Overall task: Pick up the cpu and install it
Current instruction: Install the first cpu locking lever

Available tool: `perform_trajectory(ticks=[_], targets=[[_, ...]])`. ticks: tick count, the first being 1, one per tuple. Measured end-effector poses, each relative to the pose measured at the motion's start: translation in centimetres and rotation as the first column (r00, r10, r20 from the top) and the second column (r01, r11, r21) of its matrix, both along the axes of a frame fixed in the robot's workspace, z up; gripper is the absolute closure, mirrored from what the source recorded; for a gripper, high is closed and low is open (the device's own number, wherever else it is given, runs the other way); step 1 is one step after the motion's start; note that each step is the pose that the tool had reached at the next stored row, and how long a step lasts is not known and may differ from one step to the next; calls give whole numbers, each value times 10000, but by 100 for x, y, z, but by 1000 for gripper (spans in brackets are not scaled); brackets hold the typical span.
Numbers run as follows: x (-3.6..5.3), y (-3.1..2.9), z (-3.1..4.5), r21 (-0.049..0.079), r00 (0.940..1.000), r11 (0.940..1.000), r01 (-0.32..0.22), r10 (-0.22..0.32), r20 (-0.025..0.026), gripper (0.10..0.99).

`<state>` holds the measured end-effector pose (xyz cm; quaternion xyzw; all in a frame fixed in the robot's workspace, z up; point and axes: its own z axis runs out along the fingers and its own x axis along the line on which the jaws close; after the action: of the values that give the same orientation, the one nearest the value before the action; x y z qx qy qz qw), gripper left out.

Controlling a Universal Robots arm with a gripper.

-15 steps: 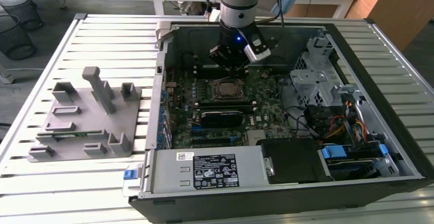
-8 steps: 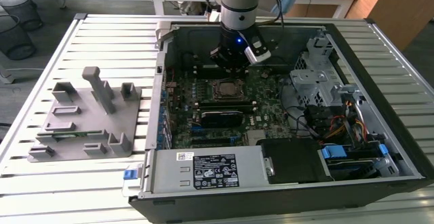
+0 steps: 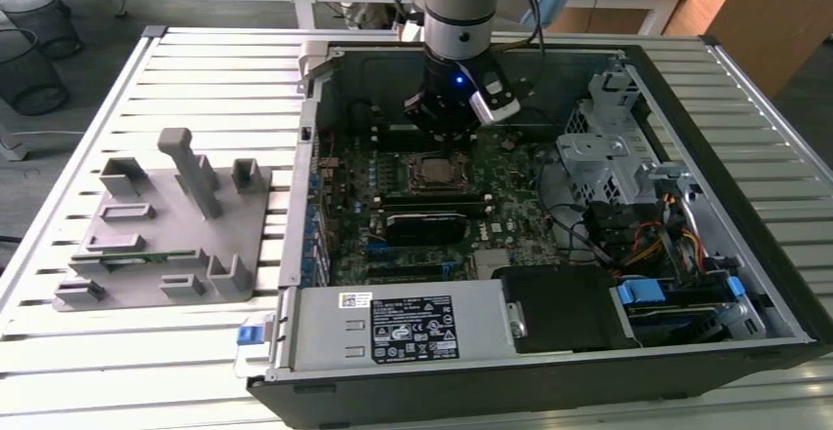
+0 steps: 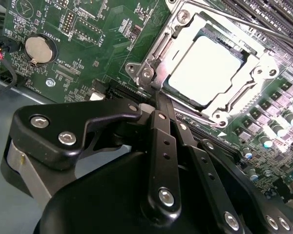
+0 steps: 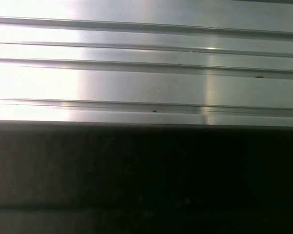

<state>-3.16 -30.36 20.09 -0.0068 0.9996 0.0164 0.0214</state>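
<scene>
One open computer case (image 3: 729,254) is seen lying on a ribbed metal tabletop (image 3: 195,79) in the exterior view, with one green motherboard (image 3: 508,186) inside it. One cpu (image 4: 205,68) is seen in the second wrist view, seated flat in the one socket (image 4: 263,66) on the motherboard, its silver top bare inside the open metal frame; in the exterior view the socket (image 3: 430,170) is found near the middle of the board. One round coin battery (image 4: 40,48) is seen on the board in the second wrist view, well apart from the socket. One black heatsink block (image 3: 427,225) is seen just below the socket in the exterior view, and one power supply (image 3: 397,328) with a label is seen along the near edge of the case. One grey holder tray (image 3: 156,254) with several upright blocks is placed on the tabletop on the exterior view's left, beside the case.

One tool (image 4: 156,95) is held over the motherboard, just beside the socket. Its fingers (image 4: 162,131) are drawn narrowly together, with nothing gripped between them. The tips are seen at the socket's frame; contact cannot be told.
</scene>
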Motion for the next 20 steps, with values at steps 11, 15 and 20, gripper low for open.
perform_trajectory(ticks=[11, 15, 20], targets=[[6, 1, 1, -9, 10000, 10000, 0, 0, 2, 980], [5, 2, -2, -170, 10000, 9999, 0, 0, 0, 980], [6, 19, -18, -305, 10000, 9995, 0, 0, 0, 980]])
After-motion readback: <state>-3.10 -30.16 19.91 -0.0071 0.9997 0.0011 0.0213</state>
